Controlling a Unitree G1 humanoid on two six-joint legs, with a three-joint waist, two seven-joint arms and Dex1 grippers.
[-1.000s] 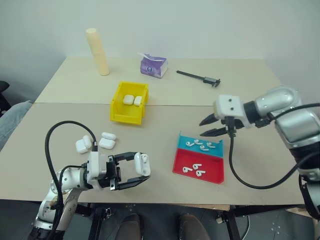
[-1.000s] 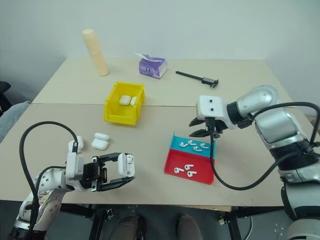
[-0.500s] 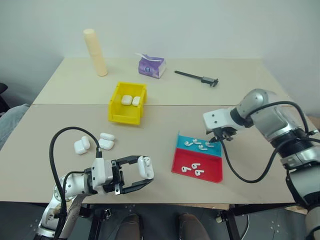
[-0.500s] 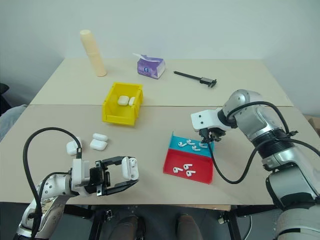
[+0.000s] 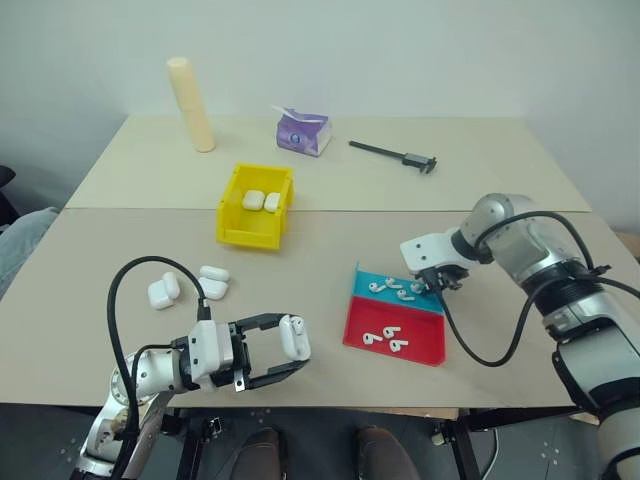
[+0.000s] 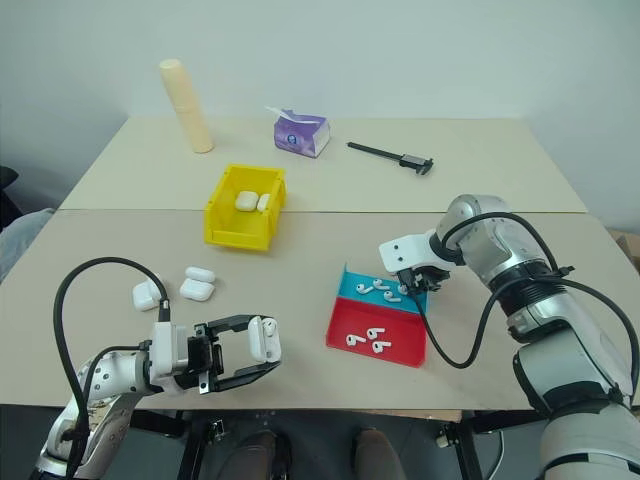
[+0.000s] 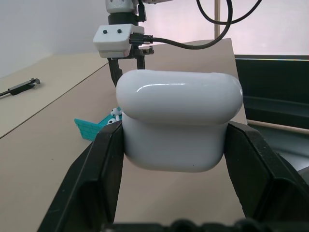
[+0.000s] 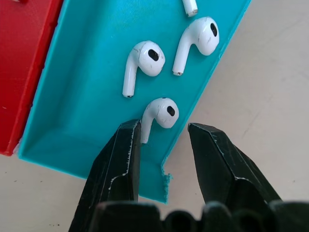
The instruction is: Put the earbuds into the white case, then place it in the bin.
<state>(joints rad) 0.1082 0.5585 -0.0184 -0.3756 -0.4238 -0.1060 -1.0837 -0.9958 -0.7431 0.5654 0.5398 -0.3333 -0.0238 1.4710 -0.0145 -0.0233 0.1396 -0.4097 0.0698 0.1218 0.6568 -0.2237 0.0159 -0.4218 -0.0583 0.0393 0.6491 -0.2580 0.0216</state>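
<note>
Right wrist view: right gripper (image 8: 161,140) jaws part-open astride one earbud (image 8: 161,113) near tray (image 8: 72,116) lip; drop straight, centre it, then pinch. Left gripper (image 5: 290,352) jaws hold white case (image 5: 293,337).

Both head eyes look forward and down over the table (image 5: 330,230), the bin (image 5: 257,205) near 11 o'clock of centre, the tray (image 5: 398,318) near 4. They share almost the whole scene, slightly offset. The left wrist camera sits very close behind the case (image 7: 179,125), facing level across the table toward the right gripper (image 7: 126,72) at 11 o'clock. The right wrist camera looks steeply down, very near the tray's teal end (image 8: 91,96) and its earbuds (image 8: 161,112).
</note>
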